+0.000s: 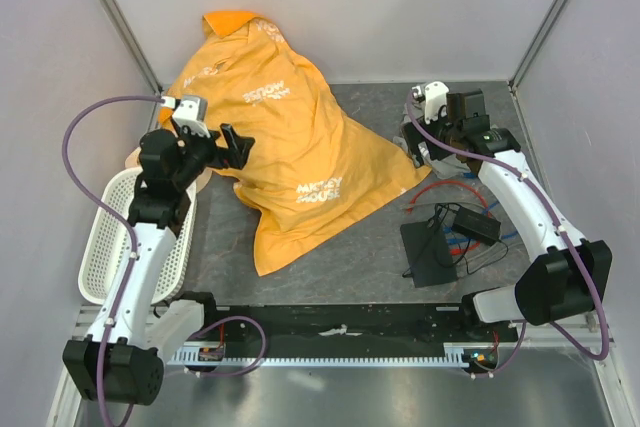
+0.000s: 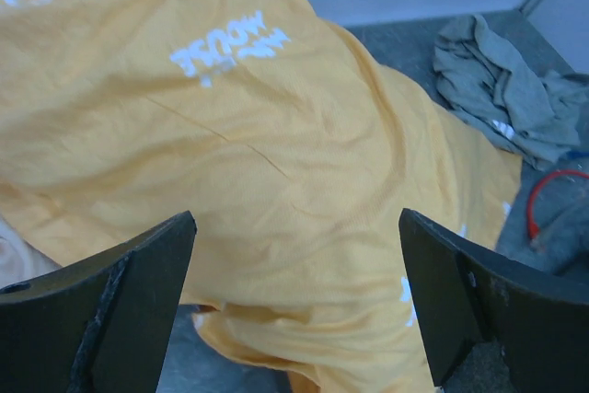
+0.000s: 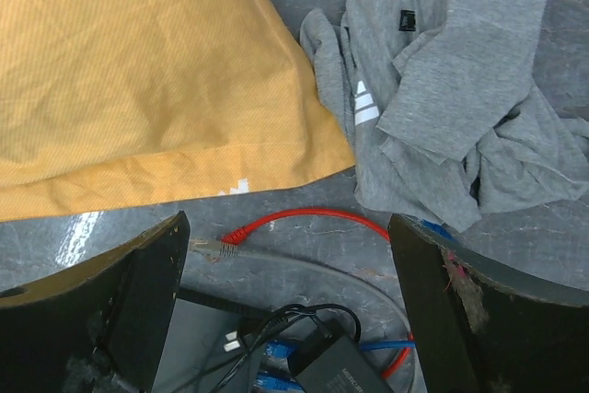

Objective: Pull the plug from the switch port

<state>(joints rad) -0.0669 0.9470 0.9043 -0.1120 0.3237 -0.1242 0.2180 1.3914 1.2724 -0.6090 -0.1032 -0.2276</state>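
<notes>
Okay, big stuff first: orange cloth (image 1: pixel 300 167) sprawled across the middle, white basket (image 1: pixel 120 237) at near left, grey garment (image 3: pixel 460 89) at far right, all off-task, leave alone. Over the cloth, left gripper (image 2: pixel 296 218) spread fully wide, holding nothing, well apart from the target. At far right, right gripper (image 3: pixel 287 227) spread just as wide, also empty, hovering above the grey garment. Near right on the table: flat black box (image 1: pixel 428 252), smaller black switch (image 1: pixel 477 224) just beside it to the right. On the switch edge facing the flat box, switch port (image 3: pixel 250 361) with blue plug (image 3: pixel 270 350) seated; second blue one next to it, so cannot tell the intended one.

Best handled by the right gripper: lower, straddle the plug body rather than the cable, close, pull straight out in line with the port. Probably worth pinning the switch with the left gripper to stop dragging.

Overhead view only: whole layout, both arms, basket. Right wrist view only: plugs at the port, loose ends of red cable (image 3: pixel 304 218) and grey cable (image 3: pixel 276 253). Left wrist view: cloth, garment, bit of red cable, no switch.
</notes>
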